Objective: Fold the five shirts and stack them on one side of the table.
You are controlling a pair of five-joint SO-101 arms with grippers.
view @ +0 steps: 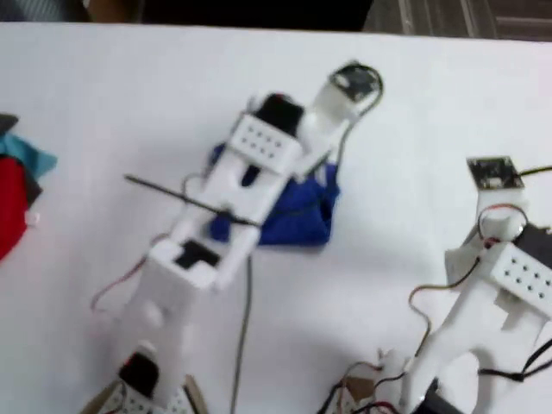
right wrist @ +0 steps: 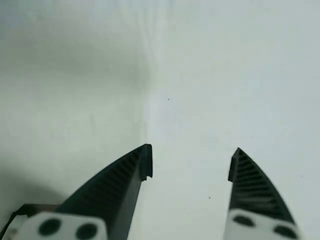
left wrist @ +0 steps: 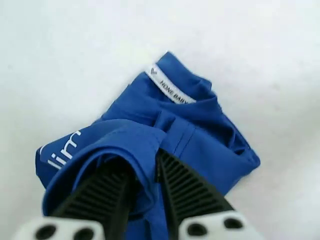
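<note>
A blue shirt [view: 297,216] lies bunched in the middle of the white table [view: 405,121], partly hidden under the left arm. In the left wrist view the blue shirt [left wrist: 200,125] shows its collar label and white print, and my left gripper [left wrist: 145,165] is shut on a raised fold of its cloth. My right gripper [right wrist: 190,160] stands open over bare table, with nothing between its fingers. In the high view the right arm [view: 496,259] is at the right side, apart from the blue shirt.
A heap of shirts, red [view: 10,203] with teal [view: 30,155] on top, lies at the table's left edge. Loose cables [view: 241,336] run along the near edge by the arm bases. Bare table lies between the two arms.
</note>
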